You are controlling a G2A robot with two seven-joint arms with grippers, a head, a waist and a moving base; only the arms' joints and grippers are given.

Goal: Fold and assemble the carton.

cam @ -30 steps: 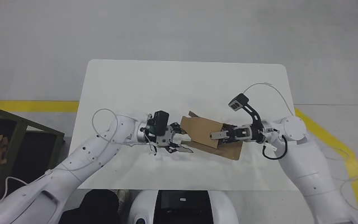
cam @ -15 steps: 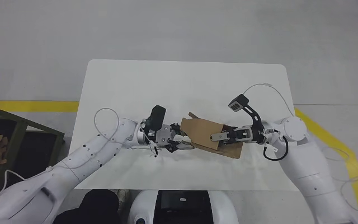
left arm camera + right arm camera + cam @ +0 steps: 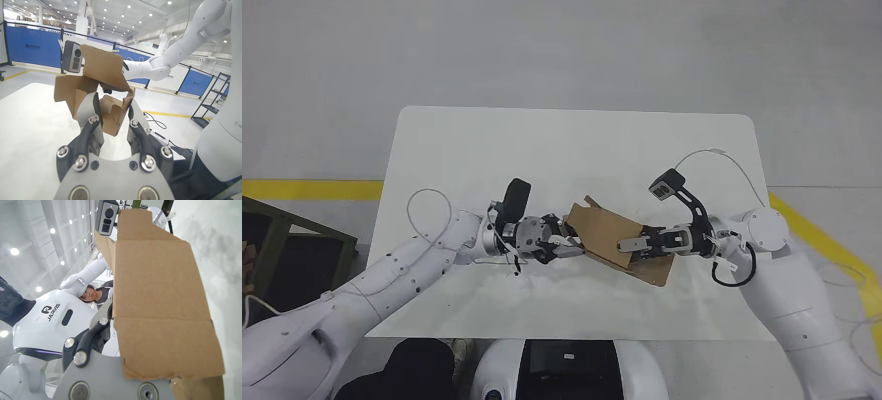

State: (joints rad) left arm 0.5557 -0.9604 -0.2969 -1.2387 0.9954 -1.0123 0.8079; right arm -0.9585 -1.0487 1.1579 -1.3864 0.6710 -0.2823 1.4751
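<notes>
White table (image 3: 492,150) on a grey floor crossed by a yellow line (image 3: 302,188): seen from above, the partly folded brown carton (image 3: 607,238) is near the middle of the table, slanting between the two arms. The left gripper (image 3: 564,246) meets the end of the carton facing the table's left edge. The right gripper (image 3: 628,243) reaches in from the right edge and lies over the carton's other half. From the left wrist, against a hall of blue barriers (image 3: 34,51) and ceiling lights, that gripper's fingers (image 3: 94,108) are spread on either side of the carton's near corner, with one pad touching a cardboard edge. A large flap (image 3: 103,66) tilts up above them, and a black rack (image 3: 217,98) stands off to one side. From the right wrist, a creased carton panel (image 3: 158,285) lies flat against the gripper body. One finger (image 3: 103,311) lies on the carton's outer face; the other is hidden behind the cardboard, so the pair appear to be pinching the panel.
</notes>
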